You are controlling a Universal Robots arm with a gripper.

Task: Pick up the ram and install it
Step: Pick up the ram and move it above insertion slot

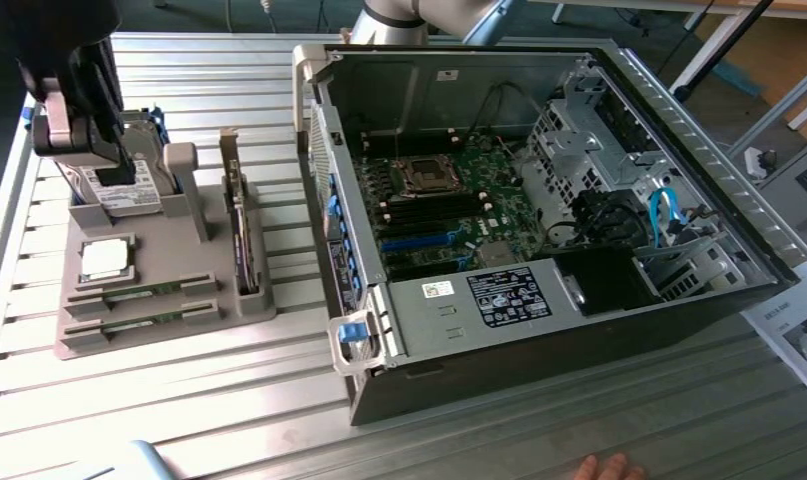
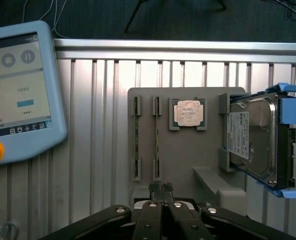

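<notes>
My claw [image 2: 160, 189] is pinched shut, empty, hovering over the grey holder [image 2: 187, 155] at the exterior view's left, where the ram [image 2: 157, 140] stands slotted.

Ribbed metal table [image 1: 176, 400], dark floor [image 2: 88, 20]

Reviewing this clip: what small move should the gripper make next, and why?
Probably open the jaws. The gripper is shut and holds nothing. It hangs above the grey holder, where the ram nearer the processor lies in its slot, roughly in line with it. Shut, it could not straddle that stick on the way down.
</notes>
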